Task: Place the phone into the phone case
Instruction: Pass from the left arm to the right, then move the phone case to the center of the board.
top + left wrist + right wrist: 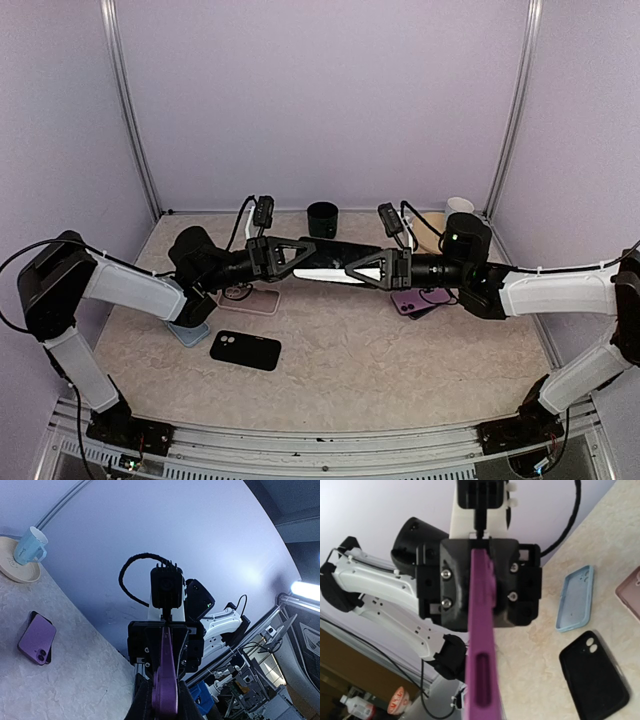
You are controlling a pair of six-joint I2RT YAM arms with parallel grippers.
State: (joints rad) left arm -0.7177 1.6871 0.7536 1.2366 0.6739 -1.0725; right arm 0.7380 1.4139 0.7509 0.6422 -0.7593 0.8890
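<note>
A purple phone case [481,645] hangs edge-on above the table, gripped at both ends. My left gripper [167,700] is shut on one end and my right gripper [482,705] is shut on the other. From above, the held piece [330,262] shows as a long dark strip with a white lower edge between the left gripper [300,257] and the right gripper [365,270]. I cannot tell if anything sits inside it. A purple phone [412,299] lies camera-up on a dark flat thing at the right, also seen in the left wrist view as the phone [36,640].
On the table lie a black case [245,350], a light blue case [188,333] and a pink case [250,298]. A dark green cup [322,218] stands at the back. A pale mug [29,546] sits on a beige plate [15,572] at the back right.
</note>
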